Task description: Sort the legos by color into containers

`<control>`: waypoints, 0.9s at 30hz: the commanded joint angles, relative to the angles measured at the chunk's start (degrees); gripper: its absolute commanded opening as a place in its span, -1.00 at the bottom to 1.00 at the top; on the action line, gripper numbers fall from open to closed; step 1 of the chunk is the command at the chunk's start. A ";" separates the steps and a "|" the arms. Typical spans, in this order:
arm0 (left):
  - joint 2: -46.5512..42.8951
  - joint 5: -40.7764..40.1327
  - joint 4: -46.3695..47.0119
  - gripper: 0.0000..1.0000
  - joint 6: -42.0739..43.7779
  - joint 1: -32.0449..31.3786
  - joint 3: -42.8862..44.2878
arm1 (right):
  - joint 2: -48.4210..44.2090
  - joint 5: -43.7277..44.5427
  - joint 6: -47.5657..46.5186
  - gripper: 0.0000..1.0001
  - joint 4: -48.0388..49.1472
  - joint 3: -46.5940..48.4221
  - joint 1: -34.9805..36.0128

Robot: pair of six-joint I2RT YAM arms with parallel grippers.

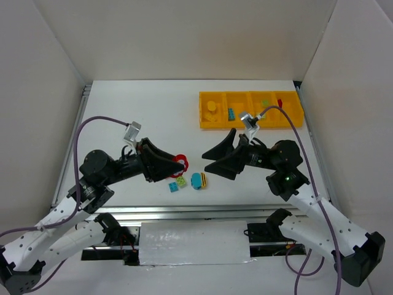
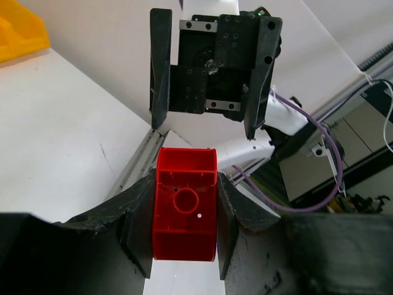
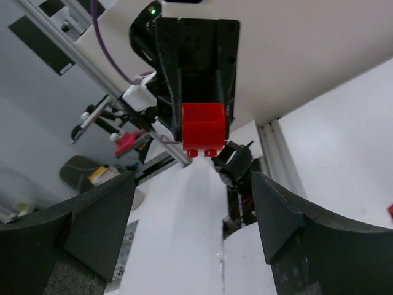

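Note:
My left gripper [image 1: 174, 165] is shut on a red lego [image 1: 180, 163] and holds it above the table at mid-front. In the left wrist view the red lego [image 2: 185, 212] sits squarely between both pads, hollow underside toward the camera. My right gripper [image 1: 207, 160] faces it from the right, open with nothing between its jaws, a short gap away. The right wrist view shows that red lego [image 3: 203, 129] ahead of my open right gripper [image 3: 193, 184]. The containers are one yellow tray [image 1: 252, 125] at the back right, with a yellow, a blue, a green and a red piece in separate compartments.
Three loose legos lie just below the grippers: a blue-green one [image 1: 175, 186], a light green one [image 1: 182, 180] and a rounded blue-yellow one [image 1: 198, 180]. White walls enclose the table on three sides. A metal rail runs along the near edge.

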 commanded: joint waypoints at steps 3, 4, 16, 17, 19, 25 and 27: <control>0.02 4.78 9.56 -1.00 -4.86 0.28 -1.43 | 0.23 5.38 -0.01 0.59 0.22 2.47 5.87; -0.07 4.87 9.82 -1.00 -4.95 0.28 -1.52 | 0.31 6.52 -0.28 0.57 -0.57 3.08 7.27; -2.79 -0.48 11.14 -1.00 -6.18 0.19 -2.75 | 5.94 13.73 -3.53 0.58 1.70 2.21 17.21; -2.79 -0.75 12.01 -1.00 -6.88 0.19 -3.10 | 6.81 14.52 -4.31 0.59 1.70 2.64 18.87; -2.79 -1.72 12.81 -1.00 -7.67 0.19 -3.45 | 8.39 15.14 -5.02 0.58 2.92 3.69 20.55; -2.97 -3.12 12.99 -1.00 -8.73 0.19 -3.80 | 11.82 16.54 -5.20 0.48 4.69 5.90 22.23; -3.32 -3.65 13.52 -1.00 -9.17 0.19 -4.41 | 12.62 16.90 -4.85 0.39 6.00 6.07 22.31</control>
